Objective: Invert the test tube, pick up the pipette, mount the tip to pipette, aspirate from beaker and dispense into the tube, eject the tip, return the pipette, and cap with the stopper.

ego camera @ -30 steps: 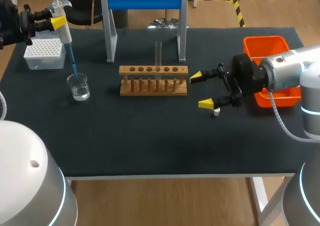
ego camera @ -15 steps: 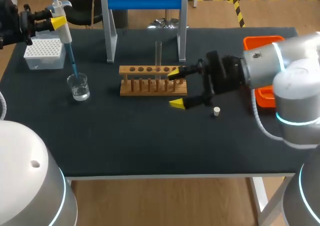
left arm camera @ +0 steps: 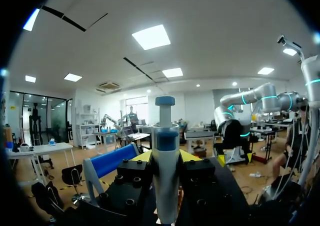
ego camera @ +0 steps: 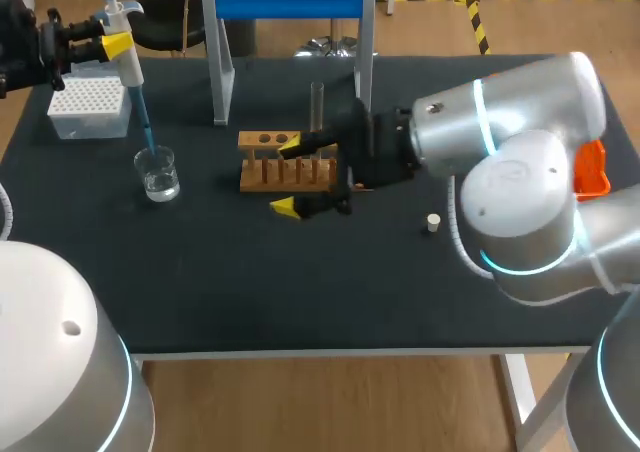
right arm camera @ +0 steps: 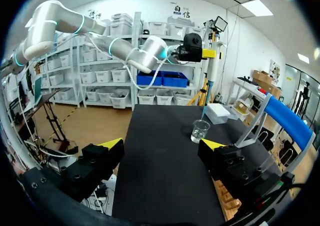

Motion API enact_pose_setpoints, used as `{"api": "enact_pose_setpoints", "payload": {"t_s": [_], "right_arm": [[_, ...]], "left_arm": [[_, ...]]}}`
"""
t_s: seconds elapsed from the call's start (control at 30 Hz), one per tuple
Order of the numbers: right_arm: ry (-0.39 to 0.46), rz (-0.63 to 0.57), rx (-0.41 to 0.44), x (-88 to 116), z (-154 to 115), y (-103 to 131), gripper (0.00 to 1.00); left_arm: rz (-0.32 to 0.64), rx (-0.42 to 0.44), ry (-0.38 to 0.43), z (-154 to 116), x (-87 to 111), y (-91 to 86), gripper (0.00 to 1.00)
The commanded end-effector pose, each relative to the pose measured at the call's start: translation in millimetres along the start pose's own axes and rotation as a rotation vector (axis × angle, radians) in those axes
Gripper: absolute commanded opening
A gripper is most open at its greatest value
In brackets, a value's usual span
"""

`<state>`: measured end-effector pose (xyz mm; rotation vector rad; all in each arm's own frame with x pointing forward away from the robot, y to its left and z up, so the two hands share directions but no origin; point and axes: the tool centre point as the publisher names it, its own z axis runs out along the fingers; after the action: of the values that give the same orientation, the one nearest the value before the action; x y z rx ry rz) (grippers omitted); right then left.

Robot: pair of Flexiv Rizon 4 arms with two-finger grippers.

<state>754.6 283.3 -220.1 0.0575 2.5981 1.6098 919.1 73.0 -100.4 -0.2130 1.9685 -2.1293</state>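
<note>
The stopper (ego camera: pixel 433 223) lies nearest on the desk (ego camera: pixel 300 292), beyond it the right end effector (ego camera: pixel 288 177) gapes wide, both tips high above the desk near the rack (ego camera: pixel 265 172) holding the upright tube (ego camera: pixel 316 102), and farthest the left end effector (ego camera: pixel 112 44) clamps the pipette (ego camera: pixel 128 62), tip in the beaker (ego camera: pixel 158 177).

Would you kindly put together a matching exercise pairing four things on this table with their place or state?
Things:
1. pipette
2. stopper
3. test tube
4. right end effector

Place or state:
a. open, at the wooden rack
b. lying alone on the table
c. upright in the rack
d. held in the left end effector

Pairs: 1-d, 2-b, 3-c, 4-a
</note>
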Motion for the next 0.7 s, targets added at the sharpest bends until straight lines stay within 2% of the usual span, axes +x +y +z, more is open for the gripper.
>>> {"api": "enact_pose_setpoints", "payload": {"t_s": [0.03, 0.4, 0.7], "right_arm": [[-0.032, 0.018, 0.052, -3.0, 59.6, 6.0, 1.00], [-0.140, 0.037, 0.070, -19.9, 91.9, 3.2, 1.00], [-0.184, 0.034, 0.070, -29.9, 112.0, -3.8, 1.00]], "left_arm": [[0.001, 0.002, 0.003, -0.8, -0.5, 0.3, 0.00], [0.001, 0.002, 0.003, -0.8, -0.5, 0.3, 0.00], [0.001, 0.002, 0.003, -0.8, -0.5, 0.3, 0.00]]}}
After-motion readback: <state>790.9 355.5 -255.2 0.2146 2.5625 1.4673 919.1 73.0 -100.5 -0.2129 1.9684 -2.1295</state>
